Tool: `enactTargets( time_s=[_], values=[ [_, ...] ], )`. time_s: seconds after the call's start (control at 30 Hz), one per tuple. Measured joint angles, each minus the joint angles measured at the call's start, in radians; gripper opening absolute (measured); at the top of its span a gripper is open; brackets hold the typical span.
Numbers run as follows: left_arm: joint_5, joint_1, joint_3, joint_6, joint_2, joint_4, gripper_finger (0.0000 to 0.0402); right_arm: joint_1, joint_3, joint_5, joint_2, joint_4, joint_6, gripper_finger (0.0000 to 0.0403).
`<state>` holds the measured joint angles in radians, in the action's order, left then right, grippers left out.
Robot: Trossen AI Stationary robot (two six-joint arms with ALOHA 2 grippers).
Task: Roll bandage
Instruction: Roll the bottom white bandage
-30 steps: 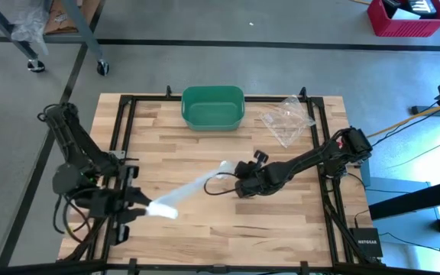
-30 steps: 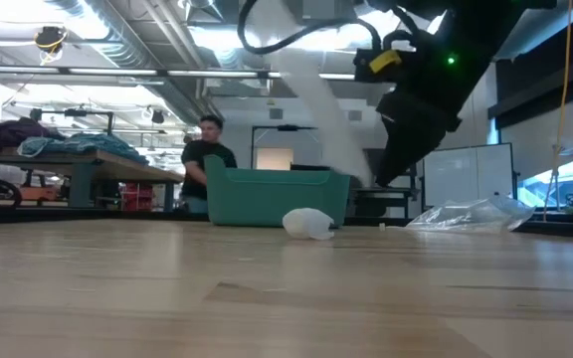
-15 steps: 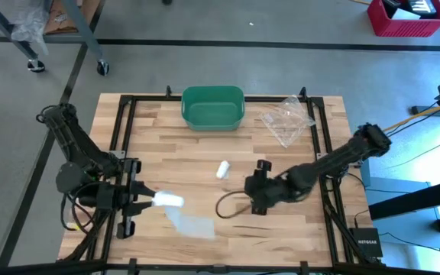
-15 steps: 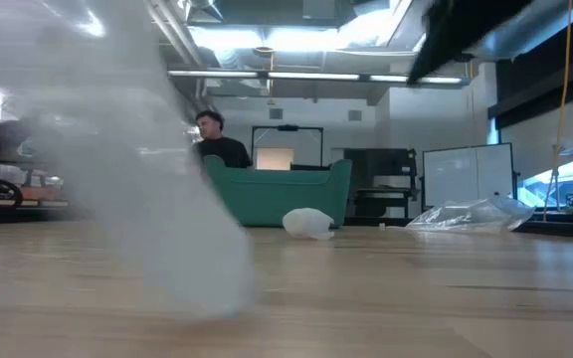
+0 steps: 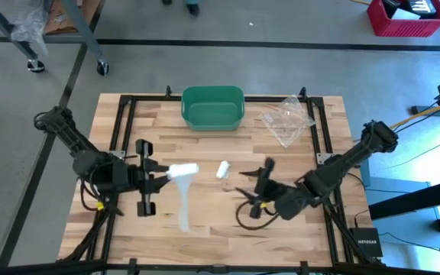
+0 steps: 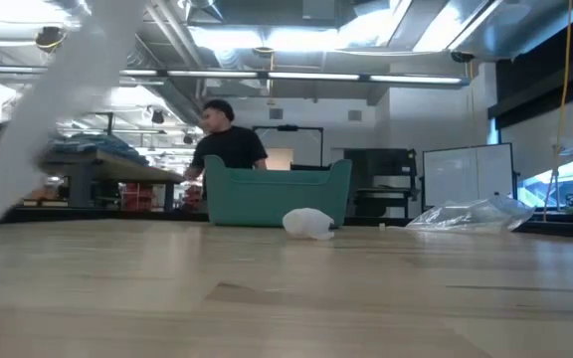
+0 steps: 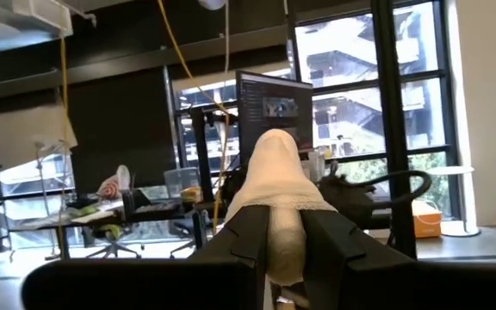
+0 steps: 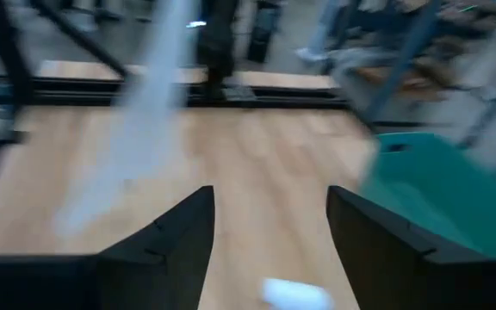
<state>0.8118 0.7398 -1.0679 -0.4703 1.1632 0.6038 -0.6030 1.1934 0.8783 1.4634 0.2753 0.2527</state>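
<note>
1. Bandage: one. Its rolled end is clenched in the left gripper, with a loose tail hanging toward the table.
2. Right gripper: one, jaws released and empty, above the table's right half.
3. Small white roll: one, lying mid-table.
4. Green bin: one. Clear plastic bag: one.
5. Risk: the swinging tail is likely to twist or snag, and the roll would then wind unevenly.

Bare wooden table is left between the two arms at 6 o'clock. The 12 o'clock edge is blocked by a green bin; a crumpled plastic bag is seen at 1 o'clock, a small white roll at centre.
</note>
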Motion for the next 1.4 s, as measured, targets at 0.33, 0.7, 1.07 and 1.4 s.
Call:
enactTargets(
  time_s=[0.33,0.7,1.07,1.4],
  values=[
    [-0.049,-0.017,0.0,-0.004,0.026,-0.021,0.0041,0.153,-0.002,-0.307,0.29,-0.602,-0.139,0.0225],
    [-0.05,-0.014,0.0,0.003,0.026,-0.049,0.0041,0.241,0.051,-0.452,0.398,-0.797,-0.216,0.0225],
    [-0.05,0.008,0.0,0.04,0.024,-0.108,0.0041,0.243,0.092,-0.468,0.414,-0.707,-0.367,0.0063],
    [-0.049,0.068,0.0,0.019,0.023,-0.117,0.0041,0.244,0.091,-0.472,0.411,-0.687,-0.429,0.0022]
  ],
)
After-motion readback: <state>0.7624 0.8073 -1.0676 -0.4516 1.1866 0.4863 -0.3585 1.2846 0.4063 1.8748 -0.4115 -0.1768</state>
